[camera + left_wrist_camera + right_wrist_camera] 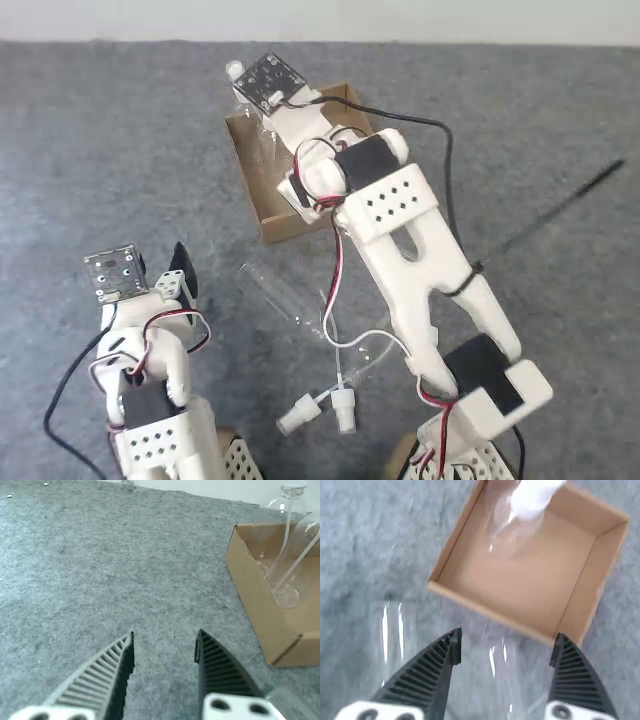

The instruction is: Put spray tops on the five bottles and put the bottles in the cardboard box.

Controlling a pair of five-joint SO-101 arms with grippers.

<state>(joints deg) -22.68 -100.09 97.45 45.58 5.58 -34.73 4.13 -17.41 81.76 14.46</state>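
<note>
The cardboard box [262, 200] sits at the back of the grey carpet, and my right arm hangs over it. My right gripper [507, 645] is open above the box's [530, 575] near wall; a clear bottle with a white spray top [530, 497] stands inside. Glints of a clear bottle [500, 662] show between the fingers; contact cannot be told. At front left my left gripper [165, 645] is open and holds nothing, low over bare carpet, left of the box [260, 600]. A topless clear bottle [275, 290] lies in front of the box. Two white spray tops [322, 410] lie near the front.
Another clear bottle [372, 352] lies beside the right arm's base, with thin dip tubes running to the spray tops. A black cable [440, 150] trails from the right arm. Open carpet spreads to the left and far right.
</note>
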